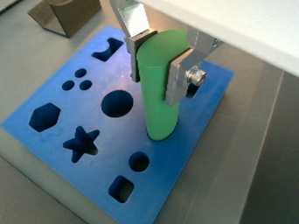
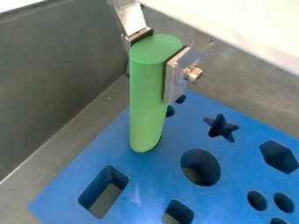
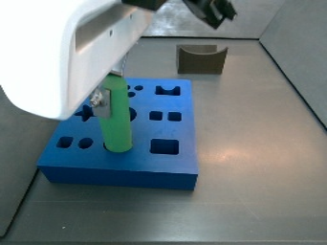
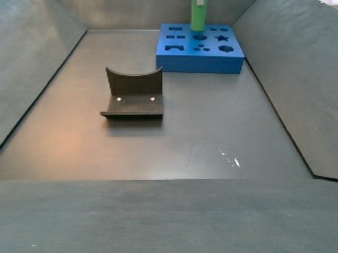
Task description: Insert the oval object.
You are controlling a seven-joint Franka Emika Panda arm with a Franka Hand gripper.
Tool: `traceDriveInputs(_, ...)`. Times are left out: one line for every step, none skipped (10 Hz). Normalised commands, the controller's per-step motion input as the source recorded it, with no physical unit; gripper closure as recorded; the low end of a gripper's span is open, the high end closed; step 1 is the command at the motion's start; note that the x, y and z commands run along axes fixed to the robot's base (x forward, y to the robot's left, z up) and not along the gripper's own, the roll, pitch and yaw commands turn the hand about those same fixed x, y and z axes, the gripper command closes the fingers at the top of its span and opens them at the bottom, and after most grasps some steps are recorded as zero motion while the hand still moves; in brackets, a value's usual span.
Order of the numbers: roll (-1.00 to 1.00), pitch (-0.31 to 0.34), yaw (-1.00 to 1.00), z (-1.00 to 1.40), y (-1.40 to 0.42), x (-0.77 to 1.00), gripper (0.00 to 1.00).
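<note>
We are holding the peg upright in the gripper, clamped near its top, its lower end hovering over the block. The oval hole is lying toward four o'clock; we should align before lowering.

The gripper points straight down, its two silver fingers closed flat against opposite sides of the upright oval object (gripped near its upper end), over the far side of the scene.
</note>
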Motion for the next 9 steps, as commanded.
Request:
traceDriveInputs(0.00,0.084,-0.18,-0.26,0.00,0.00,1.00)
traceDriveInputs(0.00,0.084,-0.17,-0.26,0.00,0.00,1.00)
traceDriveInputs(0.00,0.077,-0.16,-0.24,0.00,0.00,1.00)
traceDriveInputs(0.00,0.060,-0.11,-0.23,0.00,0.00,1.00)
traceDriveInputs(0.00,0.040,0.00,-0.25,0.00,0.00,1.00)
traceDriveInputs(0.01,0.033,0.00,-0.24,0.00,0.00,1.00)
traceDriveInputs(0.00,0.013,0.00,-0.14,0.00,0.00,1.00)
traceDriveInputs(-0.01,0.000,0.02,0.00,0.00,0.00,1.00)
traceDriveInputs(0.00,0.000,0.00,0.00,0.00,0.00,1.00)
